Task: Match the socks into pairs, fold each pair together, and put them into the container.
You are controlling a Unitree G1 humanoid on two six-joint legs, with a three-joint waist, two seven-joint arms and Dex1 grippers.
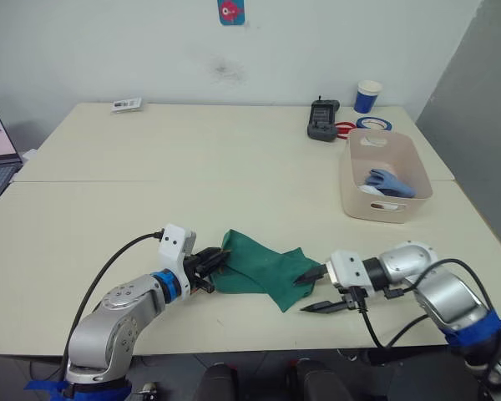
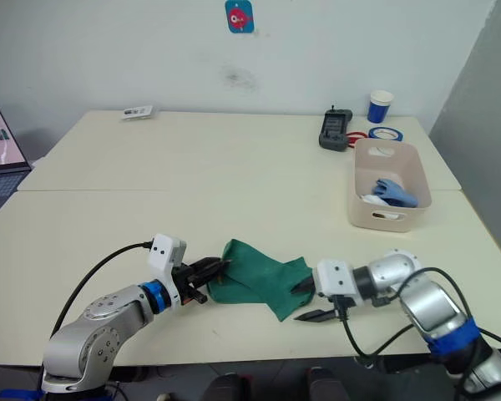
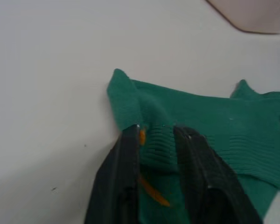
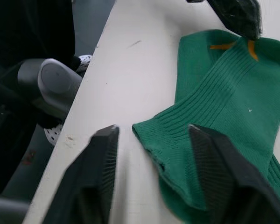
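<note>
Lying flat near the table's (image 1: 150, 209) front edge, the green socks (image 1: 263, 269) stretch between the two grippers. The left gripper (image 1: 212, 264) is slightly open at the ribbed cuff at its end of the socks, black fingers (image 3: 126, 172) pressed onto the fabric beside a small orange mark (image 3: 142, 136). The right gripper (image 1: 316, 290) is spread wide at the opposite end, one finger over the sock's edge, the other on bare table just beside it. Well beyond the right gripper, farther back, stands the tub (image 1: 384, 173), holding a blue sock (image 1: 390, 180) and something white under it.
</note>
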